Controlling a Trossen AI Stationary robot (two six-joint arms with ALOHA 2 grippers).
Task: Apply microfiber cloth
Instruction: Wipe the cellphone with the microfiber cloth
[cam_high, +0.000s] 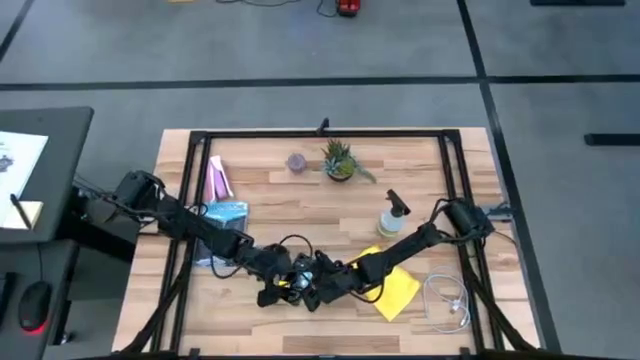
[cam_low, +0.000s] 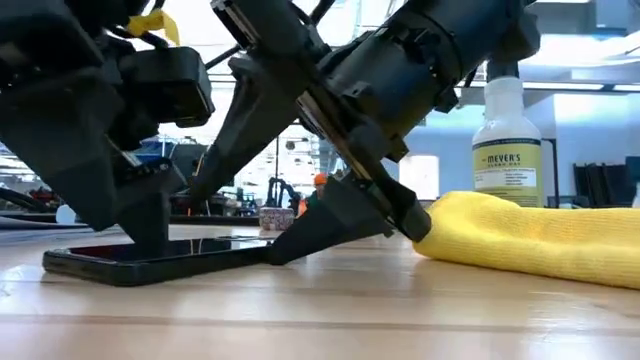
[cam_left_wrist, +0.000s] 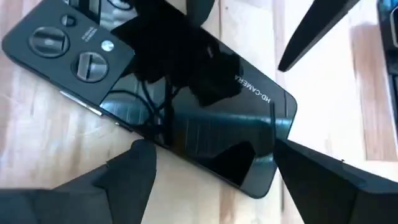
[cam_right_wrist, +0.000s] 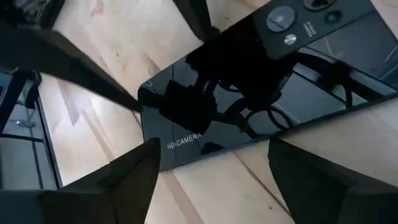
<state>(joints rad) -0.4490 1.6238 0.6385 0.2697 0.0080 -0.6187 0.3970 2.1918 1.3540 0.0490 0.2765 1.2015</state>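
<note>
Black, glossy slab smartphone (cam_left_wrist: 186, 106) lies back-up on the pale wooden table (cam_high: 300, 205); both grippers meet over it. Left gripper (cam_left_wrist: 211, 165): fingers spread wide, straddling the phone's lower end, holding nothing. Right gripper (cam_right_wrist: 211, 162): fingers likewise spread, tips at the phone's opposite long edge, one tip down at the phone's edge in the low view, nothing held. Bright yellow microfiber cloth (cam_high: 392, 283) lies crumpled just beside the phone, under the right arm. Clear spray bottle (cam_high: 391, 217) stands beyond the cloth.

One cloth (cam_high: 392, 287), one phone (cam_left_wrist: 186, 99), one bottle (cam_high: 392, 217).
</note>
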